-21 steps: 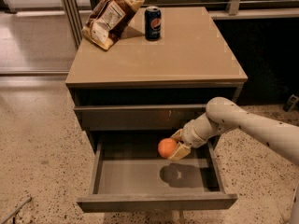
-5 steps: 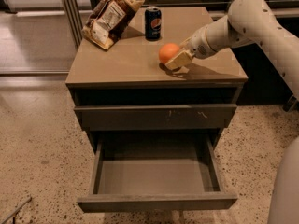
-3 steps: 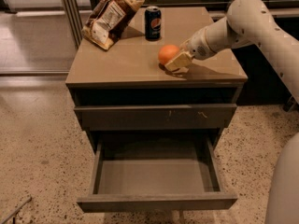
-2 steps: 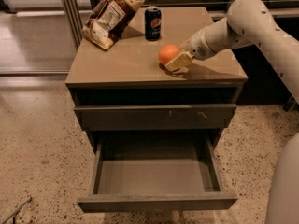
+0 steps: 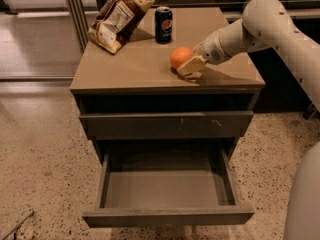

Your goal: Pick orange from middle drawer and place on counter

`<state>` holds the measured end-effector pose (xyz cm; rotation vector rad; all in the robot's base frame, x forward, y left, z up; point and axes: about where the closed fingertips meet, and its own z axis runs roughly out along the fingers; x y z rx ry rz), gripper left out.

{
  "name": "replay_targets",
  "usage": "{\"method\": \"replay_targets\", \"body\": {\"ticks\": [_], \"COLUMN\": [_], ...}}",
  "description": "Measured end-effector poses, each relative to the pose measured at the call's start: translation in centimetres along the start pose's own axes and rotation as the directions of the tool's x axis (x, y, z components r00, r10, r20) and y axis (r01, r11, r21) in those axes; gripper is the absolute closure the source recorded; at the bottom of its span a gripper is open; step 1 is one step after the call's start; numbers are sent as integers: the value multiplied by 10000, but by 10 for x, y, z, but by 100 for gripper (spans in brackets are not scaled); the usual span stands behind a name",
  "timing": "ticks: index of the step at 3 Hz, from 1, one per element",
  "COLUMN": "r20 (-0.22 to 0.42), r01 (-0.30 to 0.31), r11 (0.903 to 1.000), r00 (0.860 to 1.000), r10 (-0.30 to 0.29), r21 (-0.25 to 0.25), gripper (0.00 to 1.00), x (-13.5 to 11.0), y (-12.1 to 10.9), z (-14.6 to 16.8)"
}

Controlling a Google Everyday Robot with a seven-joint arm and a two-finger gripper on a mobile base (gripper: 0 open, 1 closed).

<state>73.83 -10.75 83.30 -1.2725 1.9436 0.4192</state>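
The orange [image 5: 179, 56] sits low on the counter [image 5: 125, 66], right of centre, touching or just above the tan top. My gripper [image 5: 187, 64] reaches in from the right and is opening around the orange, with one pale fingertip [image 5: 191, 66] in front of it. The middle drawer [image 5: 167, 217] is pulled open below; its flat grey inside [image 5: 167, 189] is empty.
A dark soda can [image 5: 163, 24] stands at the back of the counter, just behind the orange. A brown snack bag [image 5: 118, 17] lies at the back left. A closed drawer front with pale scratches [image 5: 170, 125] sits above the open drawer. Speckled floor surrounds the cabinet.
Seven seconds ago my gripper held the orange inside the open drawer; now it is letting go of it on the counter. Over the last second nothing visibly moved.
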Motion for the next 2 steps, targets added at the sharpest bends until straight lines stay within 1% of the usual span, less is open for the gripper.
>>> {"method": "replay_targets", "body": {"ticks": [1, 2], "r20": [-1, -1], "r01": [0, 0], "r11": [10000, 10000], "r00": [10000, 10000], "r10": [0, 0], "r21": [-5, -5], "gripper": [0, 0], "x": [0, 0], "y": [0, 0], "z": [0, 0]}}
